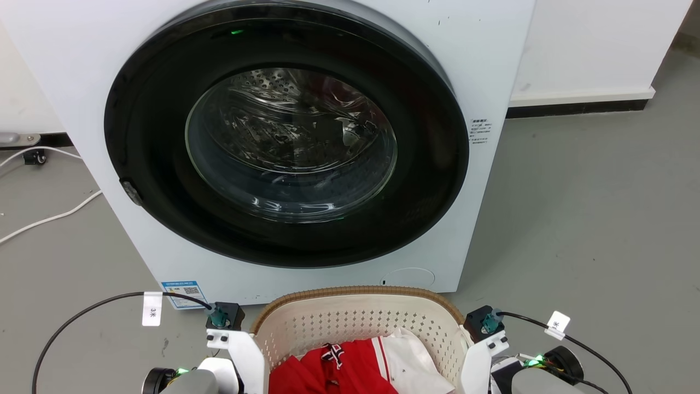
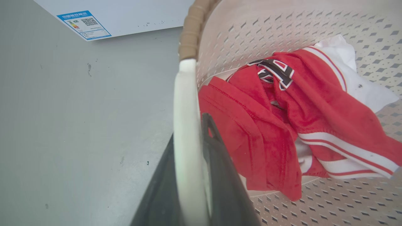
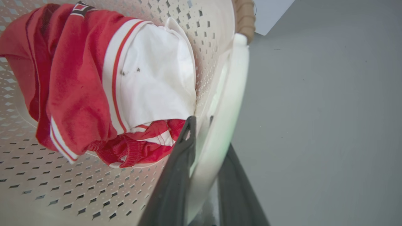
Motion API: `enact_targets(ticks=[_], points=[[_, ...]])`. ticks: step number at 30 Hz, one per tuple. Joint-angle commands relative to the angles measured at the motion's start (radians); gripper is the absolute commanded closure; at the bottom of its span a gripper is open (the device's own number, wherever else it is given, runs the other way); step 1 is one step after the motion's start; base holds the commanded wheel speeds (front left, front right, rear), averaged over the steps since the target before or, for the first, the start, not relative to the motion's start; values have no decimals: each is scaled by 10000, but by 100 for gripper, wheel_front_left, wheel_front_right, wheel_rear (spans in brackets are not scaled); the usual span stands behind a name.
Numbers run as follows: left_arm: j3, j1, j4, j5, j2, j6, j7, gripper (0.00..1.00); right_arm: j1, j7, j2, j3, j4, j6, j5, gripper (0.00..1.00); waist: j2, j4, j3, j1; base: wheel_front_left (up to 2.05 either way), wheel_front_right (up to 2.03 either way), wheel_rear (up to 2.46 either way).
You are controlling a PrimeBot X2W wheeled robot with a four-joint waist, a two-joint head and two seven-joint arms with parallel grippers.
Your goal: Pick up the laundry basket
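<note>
Smooth grey floor [image 1: 574, 219] runs up to a white washing machine [image 1: 492, 54] with a glossy black round door [image 1: 164, 191] and a dimpled steel drum [image 1: 290, 126]. Just before it in the head view sits the laundry basket [image 1: 350, 323], cream perforated plastic under a brown woven-look rim [image 1: 350, 290], holding a crumpled red garment [image 1: 339, 372] and a white cloth [image 1: 415, 361]. In the left wrist view, the left gripper [image 2: 188, 127] clamps the basket's smooth white handle [image 2: 185, 94], one dark finger inside and one outside. In the right wrist view, the right gripper [image 3: 210, 131] pinches the opposite handle [image 3: 232, 78] likewise.
</note>
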Motion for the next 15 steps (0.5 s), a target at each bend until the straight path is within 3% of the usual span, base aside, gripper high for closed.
enact_targets(ticks=[1,15], points=[[-99,-57,-85,-93,-62,-133,-92,100,7,-92,90,102,-4,32,-2,100,-1,-5,-9,0,0,0,0],[-550,-193,8,-526,-30,-133,-207,100,-12,-204,85,300,67,32,207,100,-1,7,-38,0,0,0,0]])
